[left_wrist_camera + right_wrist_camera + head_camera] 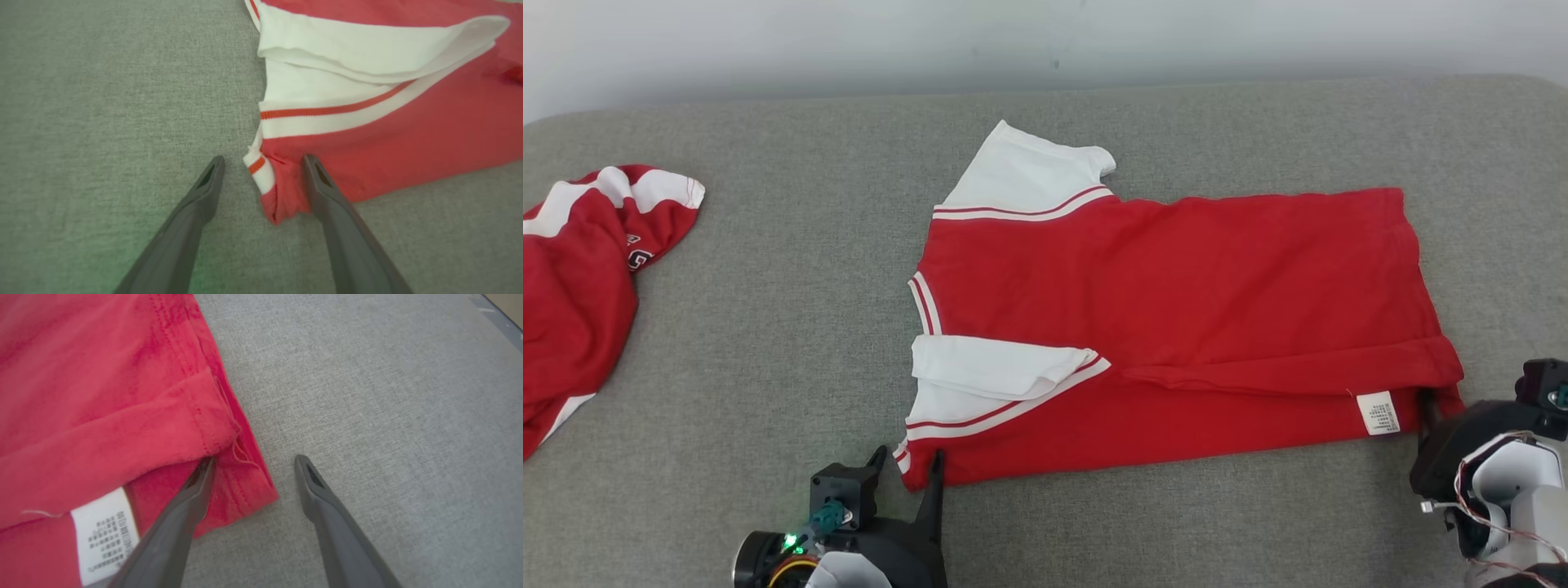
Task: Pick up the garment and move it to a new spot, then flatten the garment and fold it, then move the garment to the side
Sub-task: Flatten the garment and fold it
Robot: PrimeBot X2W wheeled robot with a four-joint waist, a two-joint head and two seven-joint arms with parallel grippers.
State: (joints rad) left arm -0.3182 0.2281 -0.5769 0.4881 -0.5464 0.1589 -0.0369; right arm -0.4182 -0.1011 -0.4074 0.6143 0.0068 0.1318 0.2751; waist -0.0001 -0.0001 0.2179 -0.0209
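While the garment (1176, 327) lies with its long axis running from my left gripper (263, 159) to my right gripper (255, 458), both stand released, each straddling a near corner — collar end left, hem right.

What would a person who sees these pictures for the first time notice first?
The eye goes first to the red garment with white sleeves, lying partly folded in the middle of the grey surface. Next come the open left tool at its near left corner and the open right tool at its near right corner, beside a white label. A second red and white garment lies crumpled at the left edge.
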